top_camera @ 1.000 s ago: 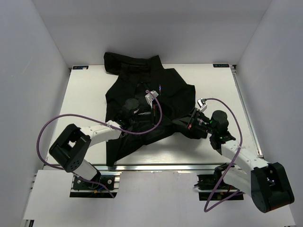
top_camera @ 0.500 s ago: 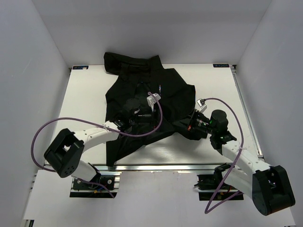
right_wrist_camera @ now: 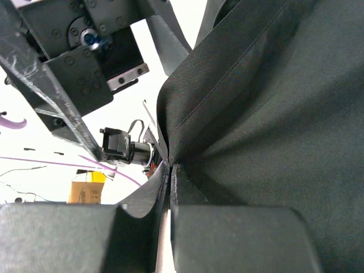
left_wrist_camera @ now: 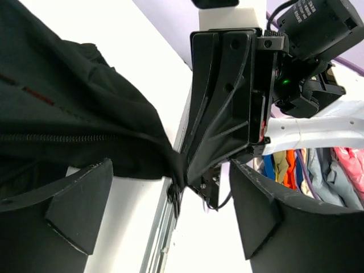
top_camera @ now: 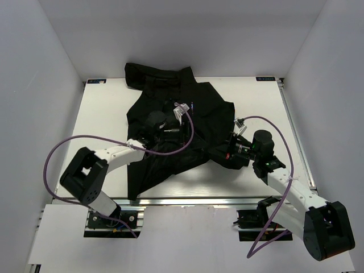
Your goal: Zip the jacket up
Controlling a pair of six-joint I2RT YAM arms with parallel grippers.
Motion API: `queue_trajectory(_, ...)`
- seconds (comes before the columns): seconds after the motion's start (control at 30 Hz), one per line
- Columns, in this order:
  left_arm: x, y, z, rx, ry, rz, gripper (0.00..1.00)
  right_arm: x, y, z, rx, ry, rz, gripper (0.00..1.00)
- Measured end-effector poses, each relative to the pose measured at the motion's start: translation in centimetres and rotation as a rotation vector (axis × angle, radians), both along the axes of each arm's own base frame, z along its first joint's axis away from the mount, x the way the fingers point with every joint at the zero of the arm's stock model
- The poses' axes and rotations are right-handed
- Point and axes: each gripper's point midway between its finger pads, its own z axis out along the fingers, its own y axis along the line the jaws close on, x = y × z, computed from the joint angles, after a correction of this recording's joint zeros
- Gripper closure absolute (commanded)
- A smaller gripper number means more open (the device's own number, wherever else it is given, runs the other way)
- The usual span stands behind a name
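The black jacket (top_camera: 170, 102) lies spread on the white table (top_camera: 102, 114), collar at the far edge. In the left wrist view its zipper teeth (left_wrist_camera: 57, 137) run along the fabric to a hem corner (left_wrist_camera: 173, 179). My right gripper (top_camera: 219, 152) is shut on that lower hem, and the right wrist view shows the fabric (right_wrist_camera: 267, 114) pinched between its closed jaws (right_wrist_camera: 170, 182). My left gripper (top_camera: 170, 131) hovers over the jacket's middle. It stands wide open (left_wrist_camera: 170, 219), nothing between its fingers (left_wrist_camera: 79, 205), facing the right gripper's body (left_wrist_camera: 222, 108).
White walls enclose the table on three sides. A metal rail (top_camera: 199, 200) runs along the near edge. Purple cables (top_camera: 62, 148) loop from both arms. Bare table (top_camera: 256, 108) shows right of the jacket.
My left gripper has opened, let go of the jacket and drawn back a little toward the far side. The right gripper has closed on the hem and stays put.
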Motion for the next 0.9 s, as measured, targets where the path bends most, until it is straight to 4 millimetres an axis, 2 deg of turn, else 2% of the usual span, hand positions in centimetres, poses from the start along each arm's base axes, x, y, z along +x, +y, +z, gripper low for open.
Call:
queue_trajectory(0.17,0.3,-1.2,-0.5,-0.017,0.017,-0.069,0.19,-0.1,0.1,0.0,0.0,-0.001,0.011,1.0)
queue_trajectory(0.27,0.2,-1.5,-0.5,-0.025,0.017,-0.097,0.35,-0.1,0.1,0.0,0.0,-0.002,0.01,1.0)
queue_trajectory(0.3,0.1,-1.5,-0.4,-0.029,0.018,-0.104,0.48,0.0,0.0,0.0,0.0,-0.002,0.009,1.0)
queue_trajectory(0.43,-0.3,-1.6,0.3,-0.054,-0.004,-0.134,0.63,0.0,0.0,0.1,0.002,-0.002,0.008,1.0)
queue_trajectory(0.5,-0.4,-1.5,0.5,-0.062,-0.014,-0.142,0.62,0.0,0.0,0.2,0.007,-0.006,0.013,1.0)
queue_trajectory(0.53,-0.4,-1.5,0.6,-0.065,-0.019,-0.146,0.55,0.0,0.1,0.3,0.009,-0.009,0.014,1.0)
queue_trajectory(0.6,-0.6,-1.5,0.7,-0.07,-0.025,-0.158,0.49,-0.1,0.1,0.4,0.011,-0.009,0.016,1.0)
queue_trajectory(0.63,-0.7,-1.5,0.7,-0.072,-0.026,-0.165,0.4,-0.1,0.1,0.4,0.012,-0.008,0.017,1.0)
queue_trajectory(0.73,-1.1,-1.4,0.8,-0.073,-0.024,-0.187,0.31,-0.1,0.1,0.4,0.013,-0.007,0.017,1.0)
queue_trajectory(0.9,-1.3,-1.3,0.2,-0.053,-0.012,-0.195,0.33,-0.1,0.1,0.6,0.021,-0.006,0.015,1.0)
